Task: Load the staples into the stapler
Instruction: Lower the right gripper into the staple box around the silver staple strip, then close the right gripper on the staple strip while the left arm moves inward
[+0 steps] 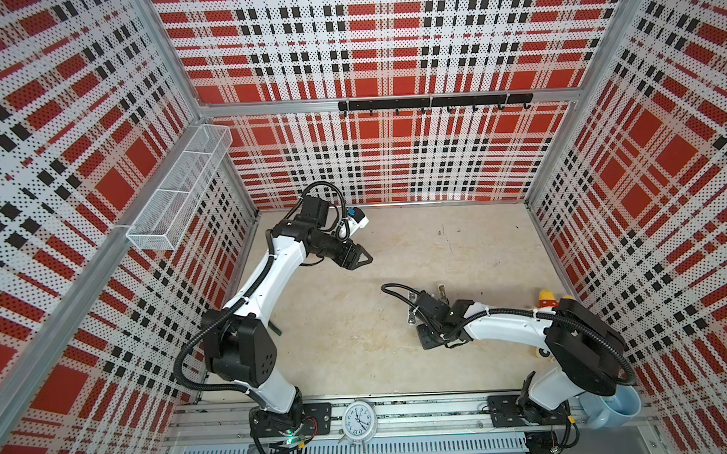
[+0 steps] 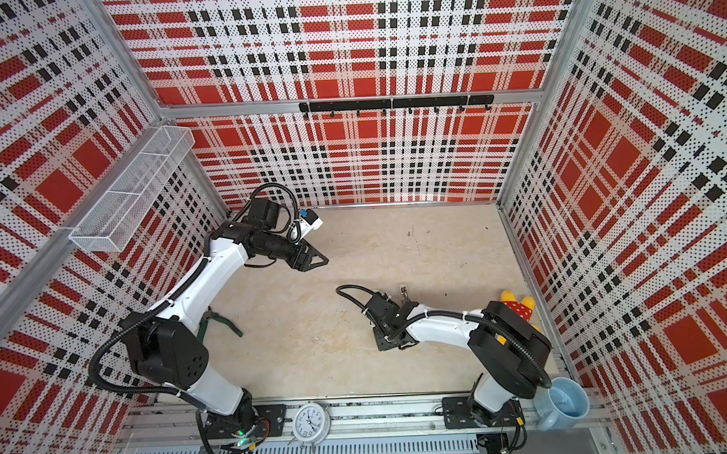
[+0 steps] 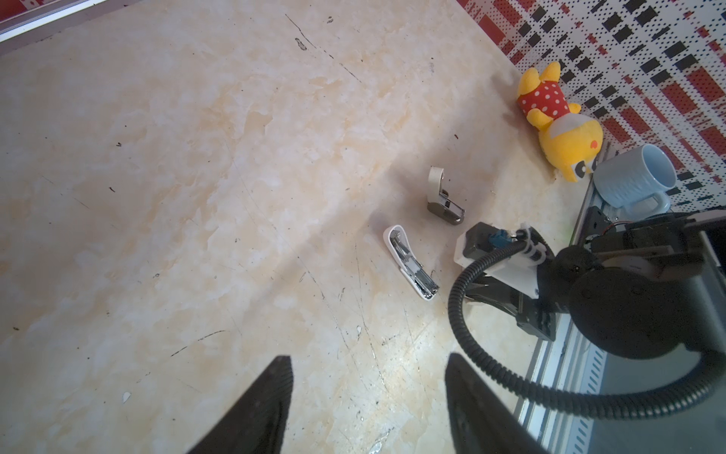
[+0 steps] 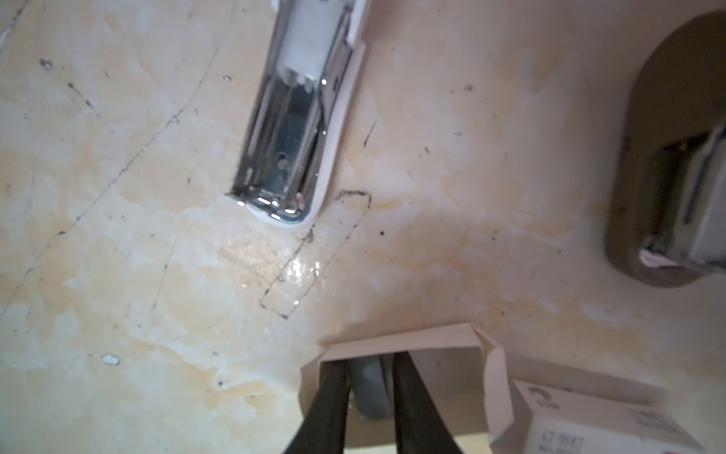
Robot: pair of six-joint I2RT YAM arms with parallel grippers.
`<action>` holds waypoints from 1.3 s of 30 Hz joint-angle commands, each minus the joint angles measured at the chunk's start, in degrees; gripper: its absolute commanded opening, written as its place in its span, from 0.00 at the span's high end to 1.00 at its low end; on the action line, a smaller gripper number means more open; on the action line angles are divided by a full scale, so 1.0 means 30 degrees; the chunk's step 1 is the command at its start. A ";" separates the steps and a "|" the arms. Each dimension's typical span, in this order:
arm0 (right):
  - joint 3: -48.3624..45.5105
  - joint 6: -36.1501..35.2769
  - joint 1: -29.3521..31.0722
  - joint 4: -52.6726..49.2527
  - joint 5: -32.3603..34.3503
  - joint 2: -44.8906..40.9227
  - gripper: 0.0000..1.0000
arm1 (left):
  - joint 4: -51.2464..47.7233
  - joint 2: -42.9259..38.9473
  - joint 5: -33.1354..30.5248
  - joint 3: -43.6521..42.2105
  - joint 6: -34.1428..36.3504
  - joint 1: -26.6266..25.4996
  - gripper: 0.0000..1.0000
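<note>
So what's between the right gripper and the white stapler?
In the right wrist view: the far wall of the tray, then bare table with a faint rectangular outline, up to the white stapler. The right gripper is open around the staples.

We record: stapler (image 4: 290, 129), mirror-bright metal channel in smooth white plastic; tray (image 4: 400, 342), matt white card; staples (image 4: 371, 389), dull grey, seemingly metal; table (image 4: 118, 275), scratched, faintly glossy.

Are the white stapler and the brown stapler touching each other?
Apart. The left wrist view shows bare table between the white stapler and the brown stapler.
</note>
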 commanded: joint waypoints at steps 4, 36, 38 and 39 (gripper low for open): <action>0.0138 -0.0073 0.0111 -0.0124 0.0654 0.0360 0.80 | 0.0259 -0.0523 -0.0066 -0.0156 0.0116 0.0253 0.35; 0.1270 -0.0523 0.0099 -0.1148 0.1706 -0.0426 0.89 | 0.0264 -0.0487 -0.0170 -0.0156 0.0225 0.0236 0.35; 0.1288 -0.0564 0.0111 -0.1250 0.1735 -0.0545 0.89 | 0.0253 -0.0498 -0.0184 -0.0126 0.0216 0.0242 0.35; 0.1302 -0.0596 0.0092 -0.1320 0.1724 -0.0547 0.89 | 0.0255 -0.0497 -0.0184 -0.0115 0.0234 0.0244 0.35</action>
